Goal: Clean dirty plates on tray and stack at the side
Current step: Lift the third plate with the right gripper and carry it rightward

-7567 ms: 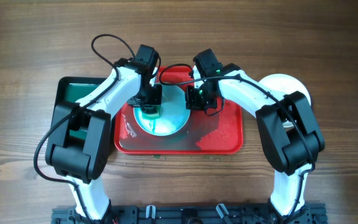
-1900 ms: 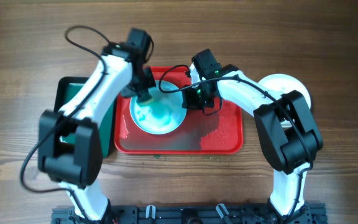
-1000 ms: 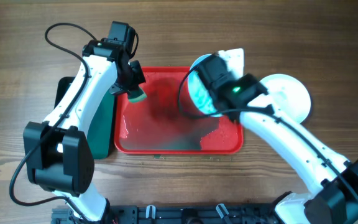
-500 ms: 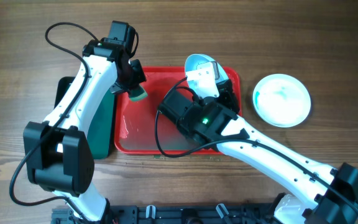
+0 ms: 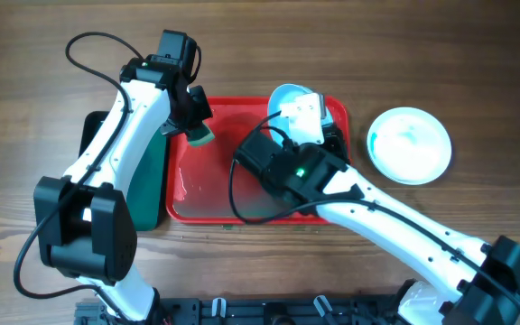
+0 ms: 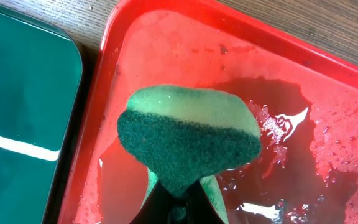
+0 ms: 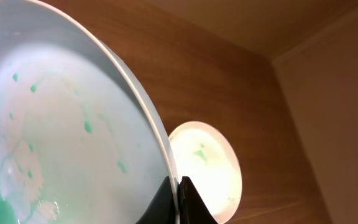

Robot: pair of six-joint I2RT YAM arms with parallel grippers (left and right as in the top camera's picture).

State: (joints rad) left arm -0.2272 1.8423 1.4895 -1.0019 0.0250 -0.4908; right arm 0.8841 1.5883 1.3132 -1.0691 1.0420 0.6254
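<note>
Overhead: I log the red tray (image 5: 215, 185) as my reference item, its floor wet. The left gripper (image 5: 195, 132) sits over the tray's far left corner, jaws pinched on a green sponge (image 5: 200, 138). A dark green tray (image 5: 156, 185) lies close along the red tray's left rim. The right gripper (image 5: 301, 102) is at the tray's far right corner, clamped on the rim of the held plate (image 5: 284, 93) — white, aqua-edged, tipped steeply. I cannot tell whether it touches the tray. A second plate (image 5: 410, 144) lies flat on the wooden table (image 5: 477, 54), right of the tray and clear of it, with teal smears on its face. Left wrist: the sponge shows a pale green layer over a dark green one, squeezed to a point between the jaws, above the red tray's left side. Pooled water (image 6: 284, 121) glints on the tray floor beyond it, and the green tray is just outside the left rim. Right wrist: the fingertips (image 7: 194, 208) nip the held plate's rim. Its face carries green specks and a smear low down — the second plate rests on the table past that rim.
</note>
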